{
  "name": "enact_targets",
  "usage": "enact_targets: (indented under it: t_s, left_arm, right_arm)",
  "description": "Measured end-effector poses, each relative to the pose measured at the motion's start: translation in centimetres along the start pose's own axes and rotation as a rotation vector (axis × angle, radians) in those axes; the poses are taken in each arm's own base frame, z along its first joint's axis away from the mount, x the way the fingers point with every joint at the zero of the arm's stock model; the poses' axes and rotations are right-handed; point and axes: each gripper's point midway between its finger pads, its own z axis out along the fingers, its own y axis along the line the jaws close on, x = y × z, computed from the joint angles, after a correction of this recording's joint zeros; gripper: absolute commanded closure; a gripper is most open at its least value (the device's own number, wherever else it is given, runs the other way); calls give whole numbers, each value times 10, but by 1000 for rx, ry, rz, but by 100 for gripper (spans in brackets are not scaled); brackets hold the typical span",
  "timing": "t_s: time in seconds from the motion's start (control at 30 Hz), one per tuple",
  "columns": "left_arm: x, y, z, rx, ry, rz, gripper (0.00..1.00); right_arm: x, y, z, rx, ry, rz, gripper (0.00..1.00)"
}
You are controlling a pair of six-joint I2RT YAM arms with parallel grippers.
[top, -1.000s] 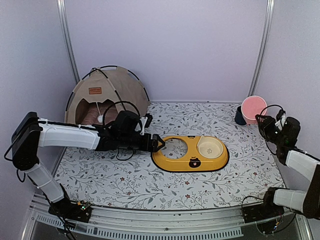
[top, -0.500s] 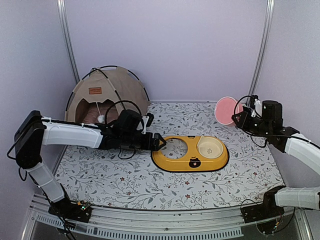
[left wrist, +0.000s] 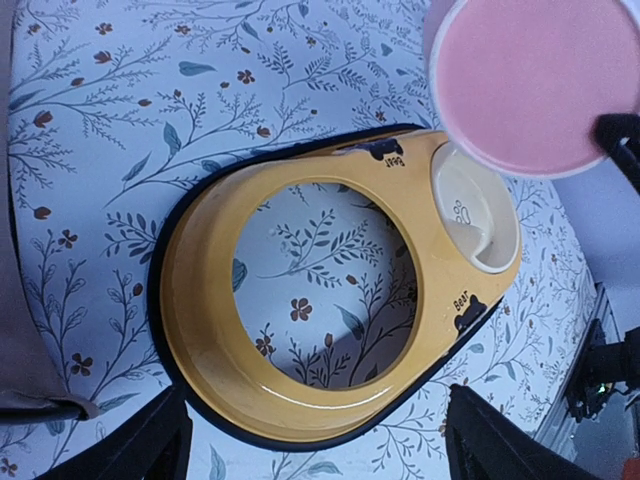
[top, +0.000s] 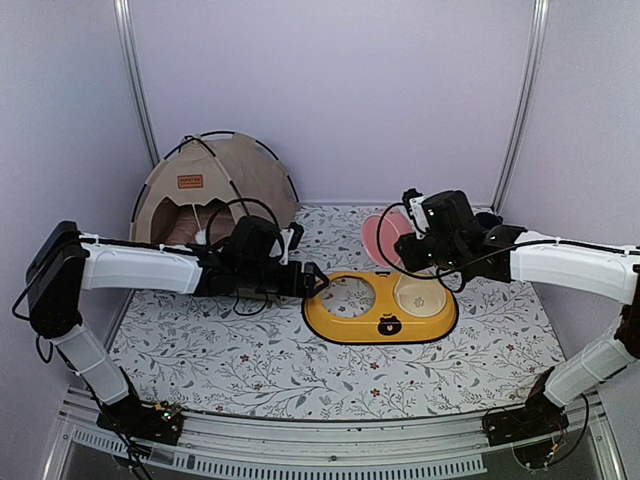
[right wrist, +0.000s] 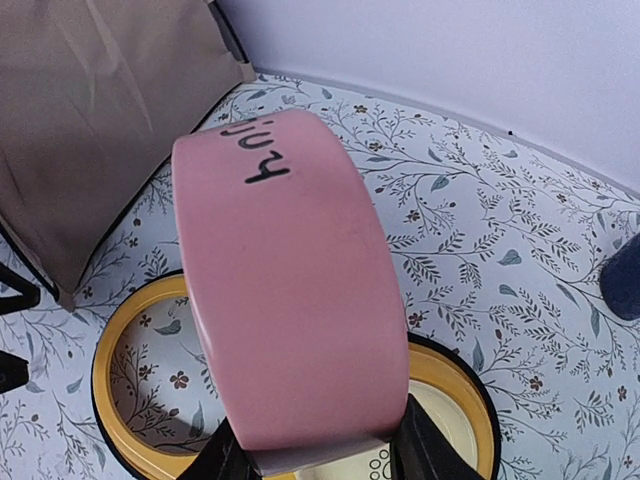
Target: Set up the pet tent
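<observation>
Pet tent (top: pixel 215 185) stands at upper left; probably light, soft fabric.
Best taken by its stiffer black poles (top: pixel 280 165); left hand (top: pixel 316 283) released, right hand (top: pixel 408 238) grasping pink bowl (top: pixel 383 232).

We see the yellow bowl stand (left wrist: pixel 190 300) as smooth, glossy plastic with a thin black edge. The cream bowl (left wrist: pixel 478 220) seated in it looks glazed and shiny. The pink bowl (right wrist: pixel 290 300) above the stand is smooth with a soft satin sheen. The worktop (top: pixel 250 360) under the stand wears a matt printed floral covering. Behind the stand, to its left, the pet tent (top: pixel 225 175) is matt woven tan cloth.
</observation>
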Motion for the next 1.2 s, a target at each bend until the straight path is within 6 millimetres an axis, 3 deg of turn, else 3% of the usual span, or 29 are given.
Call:
enact_targets:
  t_s: [0.2, 0.53, 0.7, 1.0, 1.2]
  left_arm:
    - [-6, 3, -6, -3, -16, -1, 12]
    - [-5, 6, -9, -6, -16, 1, 12]
    - [-3, 6, -9, -5, -10, 0, 12]
    - [8, 7, -8, 7, 22, -2, 12]
    - [10, 5, -8, 24, 32, 0, 12]
  right_arm:
    - [13, 35, 15, 5, 53, -156, 95]
    - [32, 57, 34, 69, 140, -334, 95]
    - [41, 56, 38, 112, 173, -388, 89]
    - [41, 60, 39, 126, 191, -438, 64]
    - [44, 74, 39, 105, 191, -461, 61]
